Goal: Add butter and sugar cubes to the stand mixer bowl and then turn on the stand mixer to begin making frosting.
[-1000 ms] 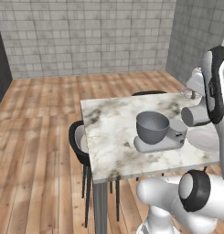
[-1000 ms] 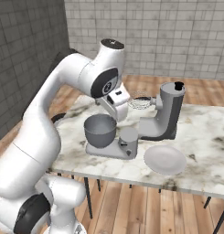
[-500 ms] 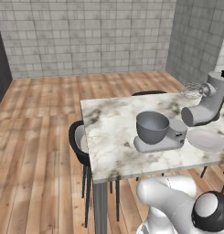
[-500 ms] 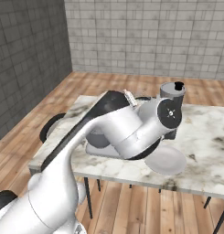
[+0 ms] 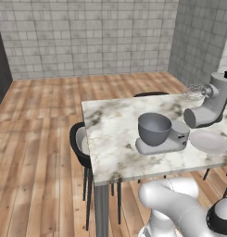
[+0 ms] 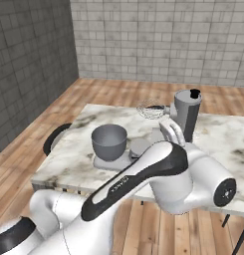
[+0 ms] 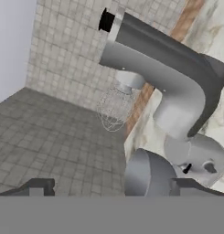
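The stand mixer (image 5: 211, 105) stands on the marble table (image 5: 110, 129) with its head tilted up and the wire whisk (image 5: 194, 91) hanging free. The dark grey stand mixer bowl (image 5: 154, 129) sits on the mixer's flat base. From the right, the bowl (image 6: 109, 141) stands left of the mixer column (image 6: 187, 117), whose black knob (image 6: 194, 92) tops it. In the rolled hand view my gripper (image 7: 114, 187) is open and empty, facing the mixer (image 7: 177, 77), the whisk (image 7: 114, 107) and the bowl (image 7: 147, 176) from the side. The butter and the sugar cubes are out of view.
A round white plate (image 5: 208, 141) lies on the table right of the mixer base. A dark chair (image 5: 78, 144) stands at the table's left side and another (image 5: 149, 94) at its far side. My bulky white arm (image 6: 163, 174) hangs low across the table's near edge.
The arm has swung from standing tall beside the mixer down low to the front right of the table. The jaws have stayed open. Mixer, bowl and plate have not moved.
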{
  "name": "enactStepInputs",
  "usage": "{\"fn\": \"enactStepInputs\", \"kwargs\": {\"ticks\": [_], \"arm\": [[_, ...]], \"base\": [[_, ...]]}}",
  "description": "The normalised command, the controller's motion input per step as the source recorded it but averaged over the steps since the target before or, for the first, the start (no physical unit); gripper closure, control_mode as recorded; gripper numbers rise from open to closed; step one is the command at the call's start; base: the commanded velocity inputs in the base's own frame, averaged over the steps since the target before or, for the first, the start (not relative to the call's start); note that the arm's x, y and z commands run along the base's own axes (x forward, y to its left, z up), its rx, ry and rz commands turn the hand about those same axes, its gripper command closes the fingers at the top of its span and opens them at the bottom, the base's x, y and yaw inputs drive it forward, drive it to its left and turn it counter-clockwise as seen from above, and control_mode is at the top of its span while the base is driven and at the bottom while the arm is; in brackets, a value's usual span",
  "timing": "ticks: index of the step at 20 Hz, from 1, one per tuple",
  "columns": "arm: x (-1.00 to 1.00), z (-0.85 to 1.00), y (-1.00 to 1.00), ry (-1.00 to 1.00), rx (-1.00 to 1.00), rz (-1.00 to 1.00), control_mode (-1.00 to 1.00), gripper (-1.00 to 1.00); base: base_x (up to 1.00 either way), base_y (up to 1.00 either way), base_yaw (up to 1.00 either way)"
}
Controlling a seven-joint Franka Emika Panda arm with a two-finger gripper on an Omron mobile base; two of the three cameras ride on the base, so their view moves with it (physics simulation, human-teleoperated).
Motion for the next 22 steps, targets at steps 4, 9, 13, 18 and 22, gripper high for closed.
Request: {"fn": "enactStepInputs", "kwargs": {"ticks": [4, 9, 13, 18, 22], "arm": [[0.35, -0.04, -0.66, -0.13, 0.18, -0.01, -1.0, -1.0], [0.62, 0.0, -0.42, -0.01, 0.19, 0.0, -1.0, -1.0], [0.59, 0.0, -0.19, 0.0, 0.14, 0.0, -1.0, -1.0], [0.58, 0.0, -0.2, 0.0, 0.11, 0.0, -1.0, -1.0], [0.59, -0.07, -0.28, 0.0, 0.05, -0.06, -1.0, -1.0]], "base": [[0.0, 0.0, 0.0], [0.0, 0.0, 0.0], [0.0, 0.0, 0.0], [0.0, 0.0, 0.0], [0.0, 0.0, 0.0]]}}
